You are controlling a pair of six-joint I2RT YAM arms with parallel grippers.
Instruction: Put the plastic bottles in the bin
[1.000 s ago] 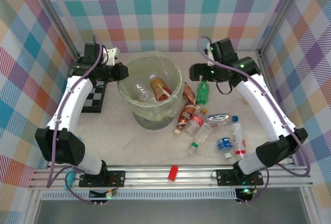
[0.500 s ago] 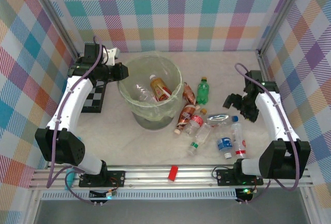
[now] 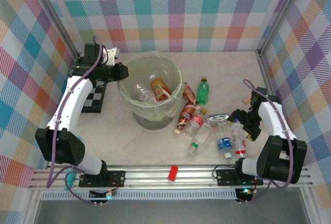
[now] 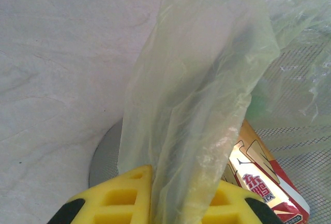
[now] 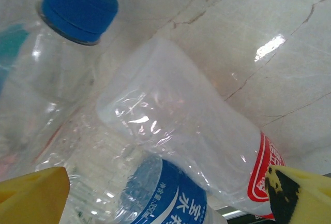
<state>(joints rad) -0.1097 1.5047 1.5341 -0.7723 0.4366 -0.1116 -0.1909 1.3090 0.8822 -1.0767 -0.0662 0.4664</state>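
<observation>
The bin [image 3: 151,116], a grey mesh bucket with a thin pale-green translucent liner [image 4: 207,79], stands left of centre. It holds a brown bottle with a red-and-yellow label [image 3: 161,88] [image 4: 264,177]. My left gripper [image 3: 122,72] [image 4: 176,203] is at the bin's left rim, its yellow fingers shut on the liner. Several plastic bottles lie right of the bin, among them a green one [image 3: 202,92] and brown ones [image 3: 185,115]. My right gripper [image 3: 239,122] [image 5: 165,198] hangs open just above a clear red-labelled bottle [image 3: 238,140] [image 5: 186,141] and a blue-labelled one [image 5: 170,200], with a blue cap [image 5: 78,6] beside them.
A chessboard [image 3: 95,99] lies left of the bin under the left arm. A small red block [image 3: 173,172] sits by the front rail, and a small tan object [image 3: 245,100] lies near the right wall. Checked walls close in the back and sides.
My right arm has swung from the back beside the bin to the front right and come down over the bottles, jaws slightly wider. The left arm has not moved.
</observation>
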